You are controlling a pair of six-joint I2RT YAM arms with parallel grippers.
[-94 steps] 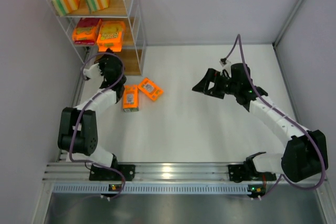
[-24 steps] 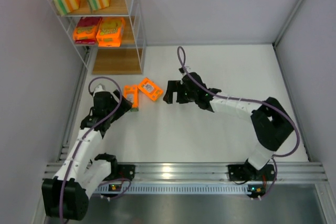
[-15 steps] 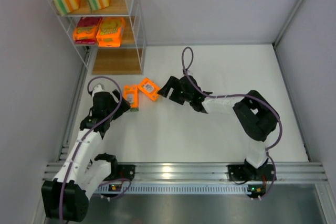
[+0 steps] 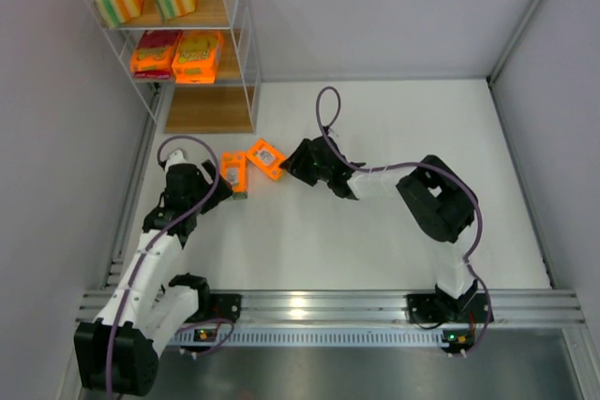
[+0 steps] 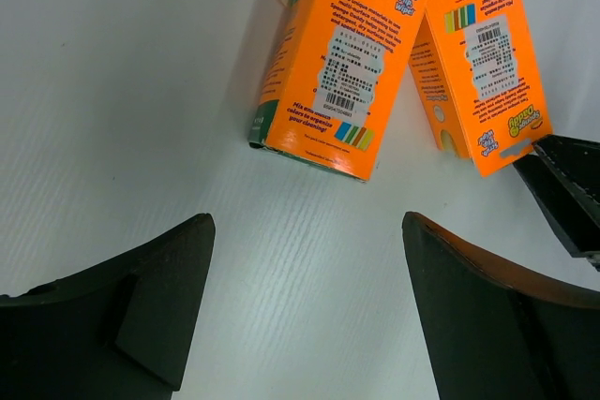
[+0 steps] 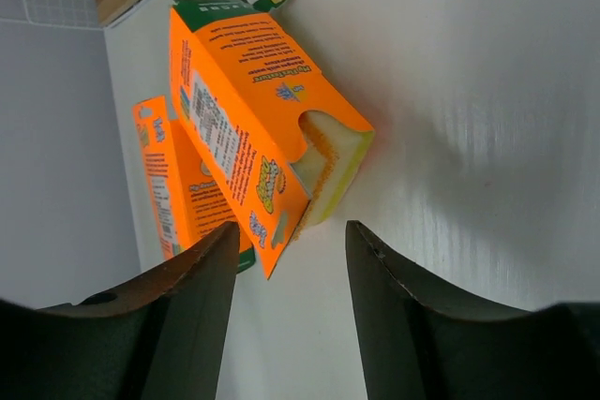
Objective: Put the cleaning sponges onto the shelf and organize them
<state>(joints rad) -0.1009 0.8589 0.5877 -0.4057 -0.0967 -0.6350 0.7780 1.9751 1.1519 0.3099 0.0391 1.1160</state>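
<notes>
Left gripper [image 5: 305, 231] spread wide, right gripper [image 6: 291, 231] apart at sponge pack [image 6: 253, 128] corner — contact unclear, second pack [image 6: 173, 185] half hidden

Yellow "Sponge Daddy" logo at the far end of the orange sponge pack [image 5: 342, 63] lying ahead of the left gripper [image 5: 305, 231], white barcode sticker at mid-face with print too small to read, same logo upside down on the second pack [image 5: 483, 63] ahead and to its right, remaining small lettering illegible.
</notes>
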